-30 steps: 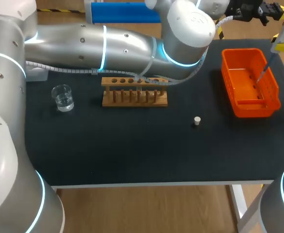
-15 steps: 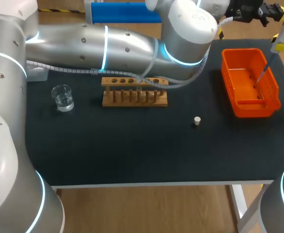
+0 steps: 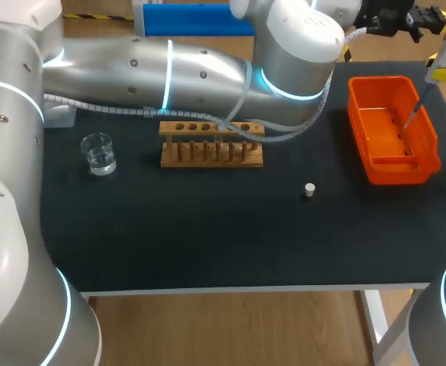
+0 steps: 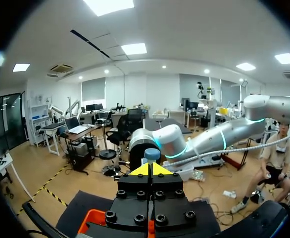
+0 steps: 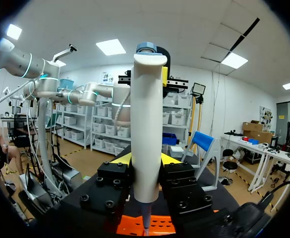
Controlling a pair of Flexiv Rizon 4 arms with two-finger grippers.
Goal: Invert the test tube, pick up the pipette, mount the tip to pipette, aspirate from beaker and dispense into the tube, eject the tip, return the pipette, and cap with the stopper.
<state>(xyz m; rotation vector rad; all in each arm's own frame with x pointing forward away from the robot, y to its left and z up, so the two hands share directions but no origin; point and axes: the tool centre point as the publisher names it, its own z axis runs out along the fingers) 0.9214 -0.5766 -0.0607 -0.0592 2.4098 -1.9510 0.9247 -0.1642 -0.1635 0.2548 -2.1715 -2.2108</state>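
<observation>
Desk (image 3: 207, 229) with a dark top fills the head view, and the broad silver left arm (image 3: 169, 72) crosses its far side from the left to the far right corner. An orange bin (image 3: 394, 171) sits at the right side of the desk, with a wooden rack (image 3: 211, 145) near the middle; I cannot make out a tube in the rack. A glass beaker (image 3: 98, 152) holding clear liquid stands well to the left of the rack. The right claw (image 5: 145, 159) pinches the white pipette (image 5: 145, 124) from two sides, holding it close to upright above the bin. The left claw (image 4: 150, 169) has its yellow ends pressed together on nothing, and the pipette's blue button (image 4: 151, 154) sits just ahead of them. So the pipette's long axis runs downward from the left claw, and the left arm is the nearer one to its top end. A small pale stopper (image 3: 309, 190) lies alone between the rack and the bin. The thin tip (image 3: 415, 107) points down into the bin, so ejecting it looks like the step in hand
</observation>
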